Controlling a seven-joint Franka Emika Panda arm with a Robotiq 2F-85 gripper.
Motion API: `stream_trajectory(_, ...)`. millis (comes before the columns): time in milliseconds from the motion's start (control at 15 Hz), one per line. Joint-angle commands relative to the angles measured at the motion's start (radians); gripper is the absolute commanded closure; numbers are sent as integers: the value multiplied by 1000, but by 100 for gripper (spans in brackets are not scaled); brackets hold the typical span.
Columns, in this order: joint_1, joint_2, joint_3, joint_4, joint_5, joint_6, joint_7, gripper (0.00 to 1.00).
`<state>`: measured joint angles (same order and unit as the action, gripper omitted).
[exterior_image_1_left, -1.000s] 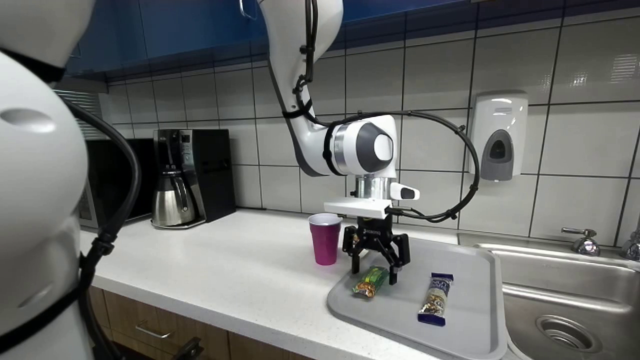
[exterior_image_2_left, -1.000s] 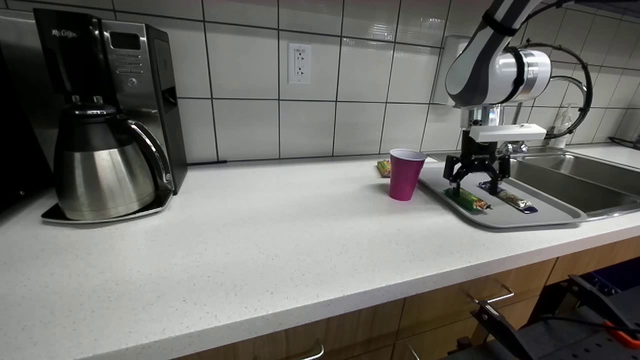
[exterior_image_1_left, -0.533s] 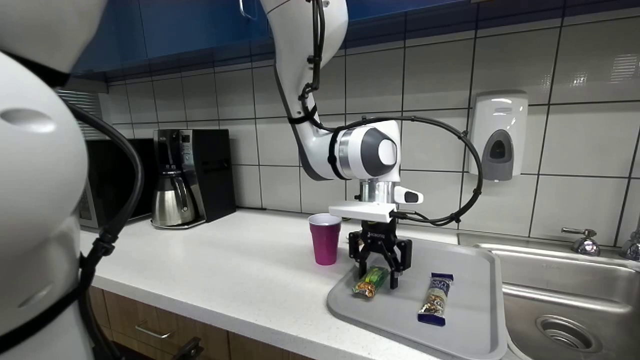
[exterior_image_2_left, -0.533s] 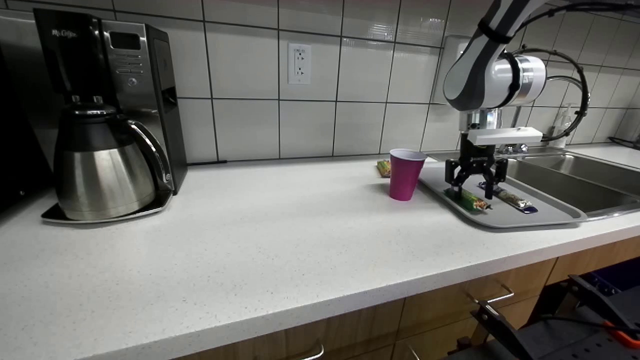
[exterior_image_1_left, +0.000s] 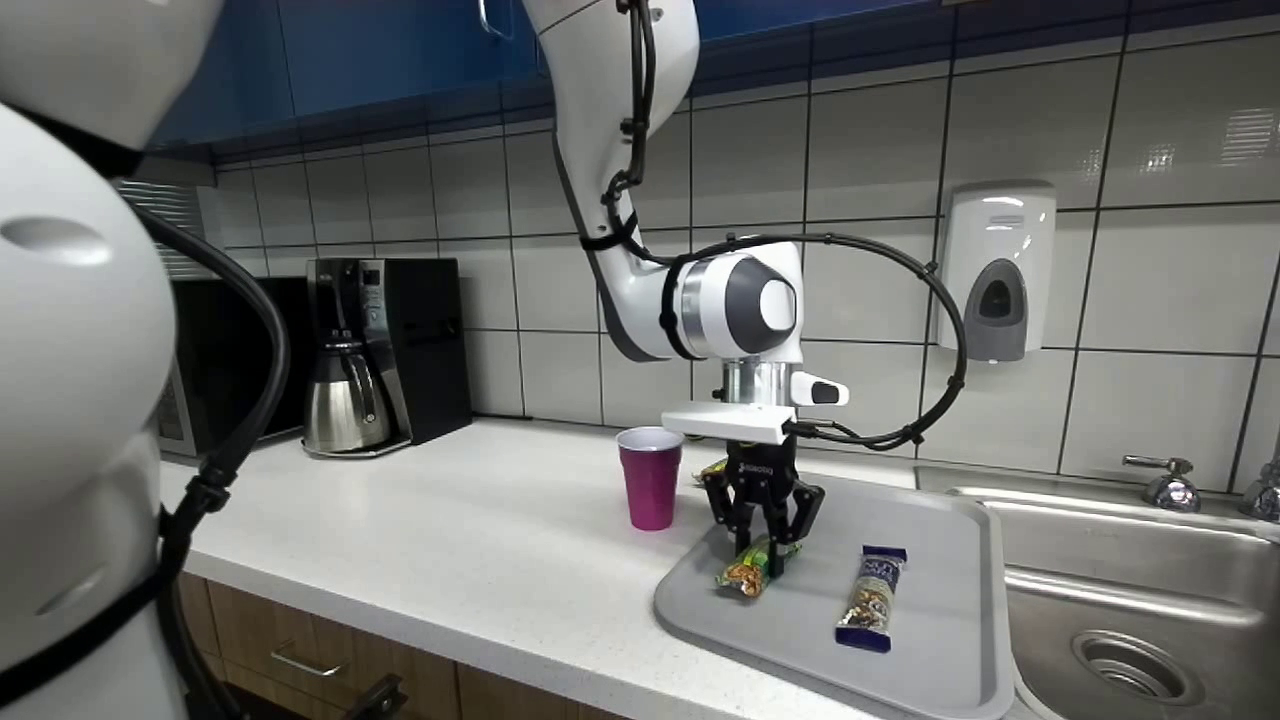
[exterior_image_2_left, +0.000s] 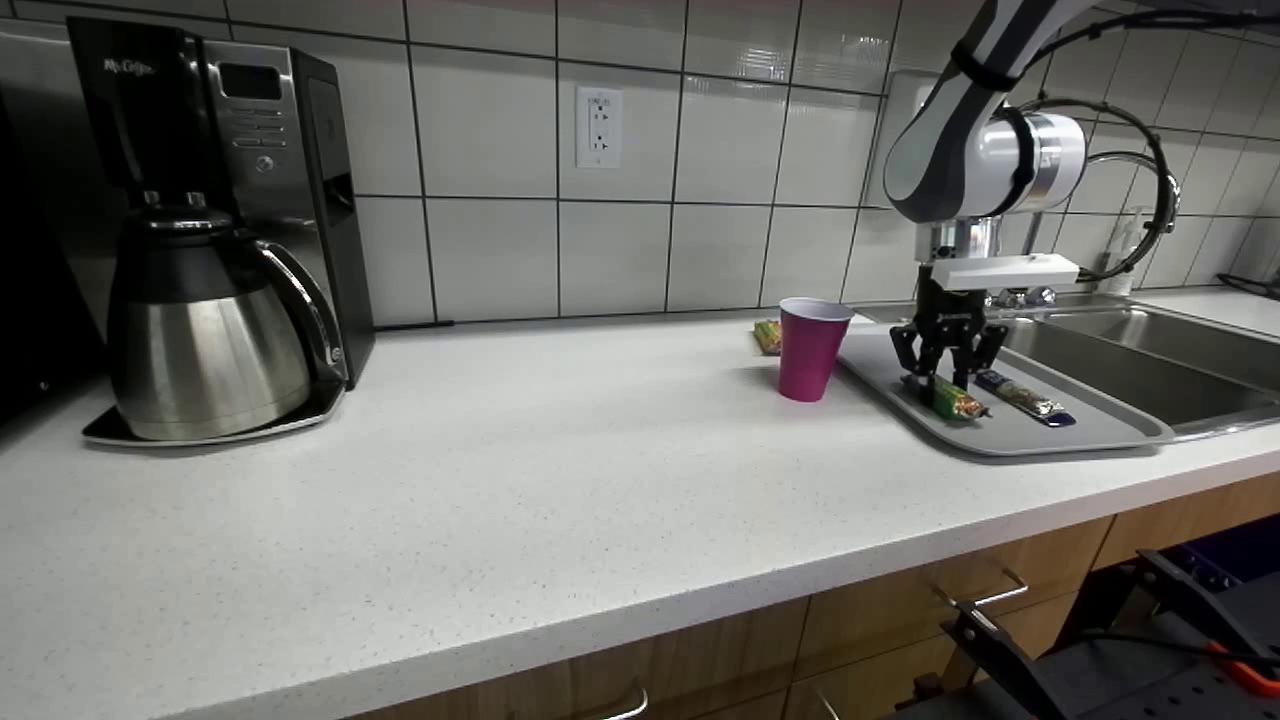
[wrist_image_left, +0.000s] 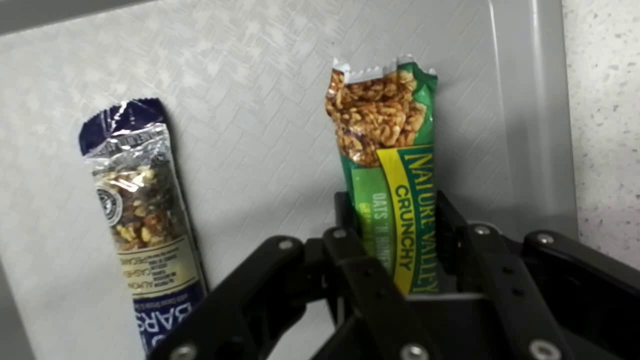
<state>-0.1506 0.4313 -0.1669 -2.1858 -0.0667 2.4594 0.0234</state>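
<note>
Fingers (wrist_image_left: 344, 212): pinching a green granola bar (wrist_image_left: 382, 125) across its narrow width, one tip at each flank.
Green granola bar: lying on a gray tray (exterior_image_1_left: 945, 590), near the rim, one end jutting well past the grip.
"Crunchy" lettering (wrist_image_left: 404, 227): brittle contents likely; a firm, even squeeze, no harder than needed, should serve best.
Blue nut bar (wrist_image_left: 145, 210): on the same tray, apart from the fingers.
Pink cup (exterior_image_2_left: 815, 350): upright on the bench (exterior_image_2_left: 500, 470) beside the tray; sideways drift would be the hazard.
</note>
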Motion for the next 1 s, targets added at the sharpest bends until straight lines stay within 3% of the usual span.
stream_trajectory(0, 7, -15, -4, 12, -4, -24, 17, 85)
stream_trajectory(933, 42, -147, 2, -29, -12, 0, 39, 85)
